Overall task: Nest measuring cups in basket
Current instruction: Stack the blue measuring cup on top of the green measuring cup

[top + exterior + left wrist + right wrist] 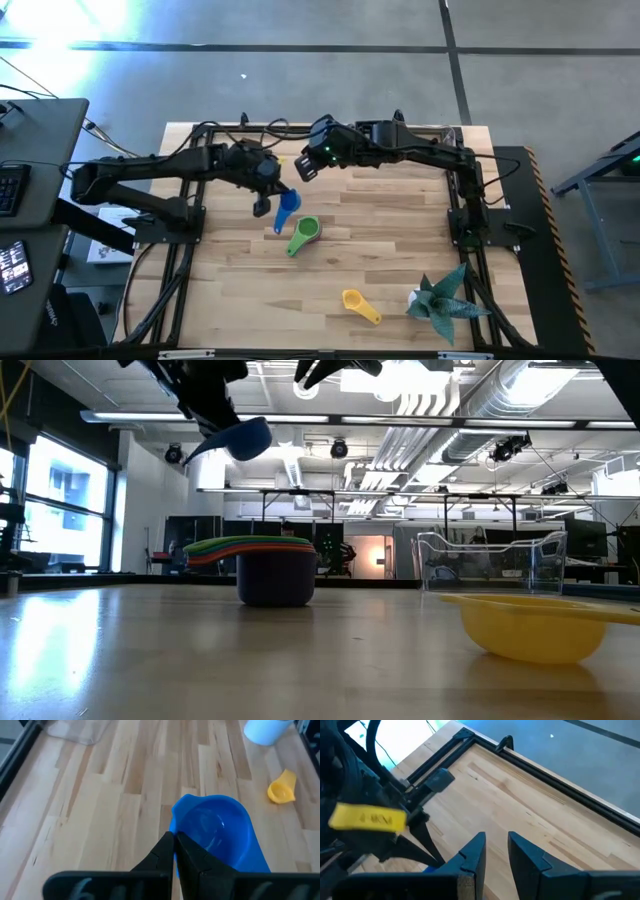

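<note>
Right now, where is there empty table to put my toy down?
Bare wood lies between the green cup stack and the plant, and left of the yellow cup. It is crowded at the back, where both arms meet over the blue cup.

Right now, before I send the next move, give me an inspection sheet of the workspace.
Surface: wooden table, inside a black metal frame.
Job's things: blue cup held in the air; nested stack with green cup uppermost on the table; yellow cup lying apart near the front; clear basket standing with no cup in it.
Clutter: teal spiky plant in a white pot.
Grippers: left gripper shut on the blue cup's rim; right gripper slightly apart, holding nothing, raised over the table's far side.
Cables: cables along the frame's left side.
Surroundings: desk with keyboard at left.
</note>
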Available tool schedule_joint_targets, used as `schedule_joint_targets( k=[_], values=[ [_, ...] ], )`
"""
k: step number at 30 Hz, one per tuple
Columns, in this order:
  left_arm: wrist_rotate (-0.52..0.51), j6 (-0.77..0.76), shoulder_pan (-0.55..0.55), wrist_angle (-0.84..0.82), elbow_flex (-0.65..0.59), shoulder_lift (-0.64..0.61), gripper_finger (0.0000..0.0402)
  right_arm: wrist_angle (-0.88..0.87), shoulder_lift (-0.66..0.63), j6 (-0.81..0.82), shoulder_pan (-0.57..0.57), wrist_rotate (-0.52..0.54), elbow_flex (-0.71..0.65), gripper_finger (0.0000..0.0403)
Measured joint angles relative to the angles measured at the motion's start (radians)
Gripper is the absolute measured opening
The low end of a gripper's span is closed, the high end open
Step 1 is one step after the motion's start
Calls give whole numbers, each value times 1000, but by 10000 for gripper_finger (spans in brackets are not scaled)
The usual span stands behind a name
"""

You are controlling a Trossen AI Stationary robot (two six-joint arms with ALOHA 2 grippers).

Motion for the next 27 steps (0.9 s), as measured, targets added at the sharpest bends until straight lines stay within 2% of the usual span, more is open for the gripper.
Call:
schedule_joint_targets(
  k=[6, 14, 27],
  values=[
    [-7, 46, -20, -39, 74, 117, 0, -12, 0, 24, 0, 30, -6, 73],
    [-7, 75, -45, -40, 82, 247, 0, -57, 0, 56, 0, 35, -11, 73],
    [-1, -81, -81, -39, 82, 372, 0, -108, 0, 61, 0, 50, -11, 73]
  ],
)
